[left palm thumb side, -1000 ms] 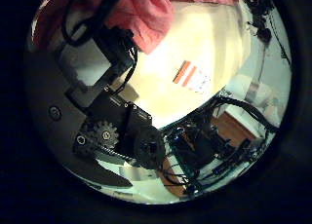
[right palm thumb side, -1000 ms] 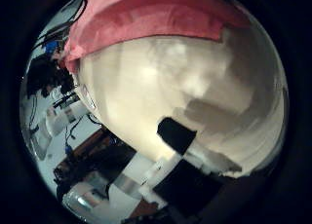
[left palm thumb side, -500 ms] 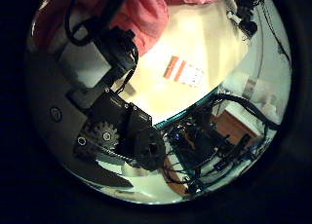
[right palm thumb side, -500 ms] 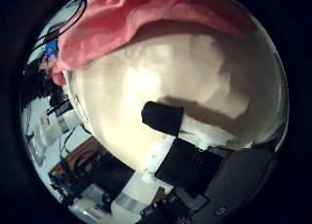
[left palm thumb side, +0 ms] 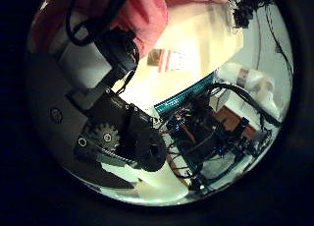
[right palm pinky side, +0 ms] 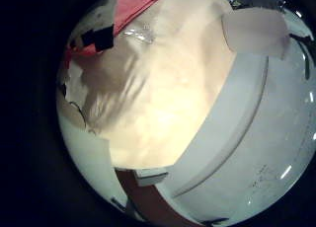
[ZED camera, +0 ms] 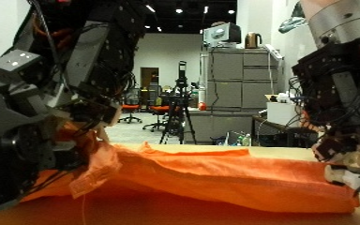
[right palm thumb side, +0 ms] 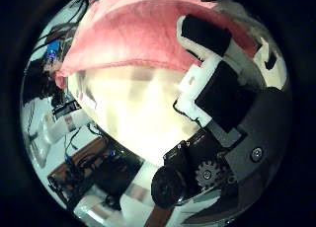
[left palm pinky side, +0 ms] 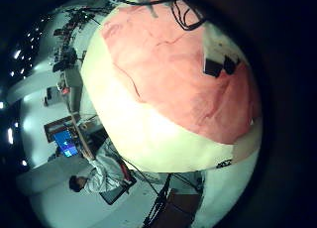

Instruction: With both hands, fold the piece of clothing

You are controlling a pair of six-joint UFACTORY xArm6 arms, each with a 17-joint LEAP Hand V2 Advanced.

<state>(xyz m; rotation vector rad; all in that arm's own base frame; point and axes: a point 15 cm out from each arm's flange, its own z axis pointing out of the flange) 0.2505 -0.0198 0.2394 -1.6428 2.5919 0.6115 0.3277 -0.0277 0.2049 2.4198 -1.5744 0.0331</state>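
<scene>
Low table-edge view, palm cameras over garment [ZED camera: 217, 178]

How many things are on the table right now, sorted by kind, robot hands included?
Orange clothing: 1
Robot hands, left hand and right hand: 2
Total: 3

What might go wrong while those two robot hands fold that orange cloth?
The left robot hand has only a bunched corner of the orange cloth, so the cloth may slip out when lifted. The right robot hand sits at the opposite end; whether it holds the cloth is unclear. If only one end rises, the fold could come out crooked.
</scene>
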